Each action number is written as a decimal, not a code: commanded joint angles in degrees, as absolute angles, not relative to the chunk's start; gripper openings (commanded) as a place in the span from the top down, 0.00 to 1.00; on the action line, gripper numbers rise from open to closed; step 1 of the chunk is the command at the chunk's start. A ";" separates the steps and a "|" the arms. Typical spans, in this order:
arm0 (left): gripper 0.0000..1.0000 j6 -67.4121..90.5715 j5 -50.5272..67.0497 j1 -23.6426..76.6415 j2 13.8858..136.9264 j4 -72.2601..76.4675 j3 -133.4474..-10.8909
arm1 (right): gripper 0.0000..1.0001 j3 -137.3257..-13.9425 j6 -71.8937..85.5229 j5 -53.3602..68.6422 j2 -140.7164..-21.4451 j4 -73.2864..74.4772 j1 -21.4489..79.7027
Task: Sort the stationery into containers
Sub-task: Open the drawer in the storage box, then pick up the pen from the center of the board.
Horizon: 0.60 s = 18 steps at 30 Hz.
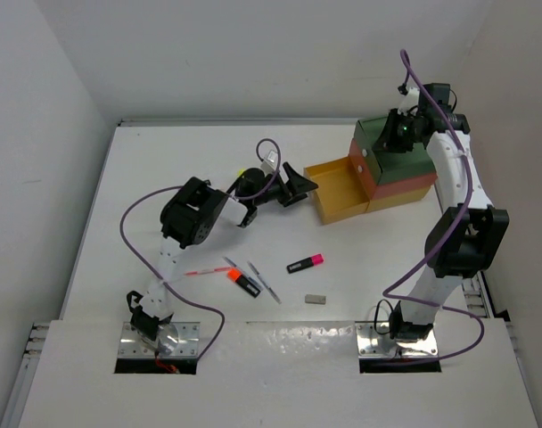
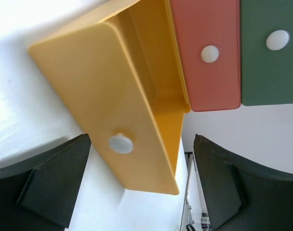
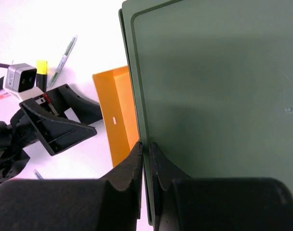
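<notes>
The containers stand at the back right as a stack: green (image 1: 396, 150) over coral-red (image 1: 389, 183), with the yellow drawer (image 1: 338, 192) pulled out to the left. My left gripper (image 1: 298, 185) is open just left of that drawer; its white knob (image 2: 121, 144) and front corner lie between the wide fingers, untouched. My right gripper (image 3: 145, 154) is shut on the left edge of the green container's top (image 3: 219, 96). On the table lie a pink highlighter (image 1: 305, 263), an orange highlighter (image 1: 242, 282), a red pen (image 1: 200, 271), a grey pen (image 1: 264, 282) and a grey eraser (image 1: 316, 300).
A yellow-capped highlighter (image 1: 242, 171) and a pen (image 3: 64, 55) lie behind the left arm's wrist. The coral-red (image 2: 209, 53) and green (image 2: 269, 48) drawer fronts are shut. Walls enclose the table at the left, back and right.
</notes>
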<state>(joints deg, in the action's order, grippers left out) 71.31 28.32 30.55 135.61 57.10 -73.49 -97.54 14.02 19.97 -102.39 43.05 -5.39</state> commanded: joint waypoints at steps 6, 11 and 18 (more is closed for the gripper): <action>0.02 63.82 27.69 29.53 125.17 49.85 -67.33 | 0.85 -97.21 14.94 17.14 -103.62 45.70 -4.13; 0.02 50.94 29.17 27.95 115.08 37.20 -64.60 | 0.33 -95.99 15.03 14.24 -100.99 44.83 -4.04; 0.02 22.09 24.61 26.02 104.25 -3.02 -74.34 | 0.25 -95.71 15.03 12.74 -97.03 43.42 -4.04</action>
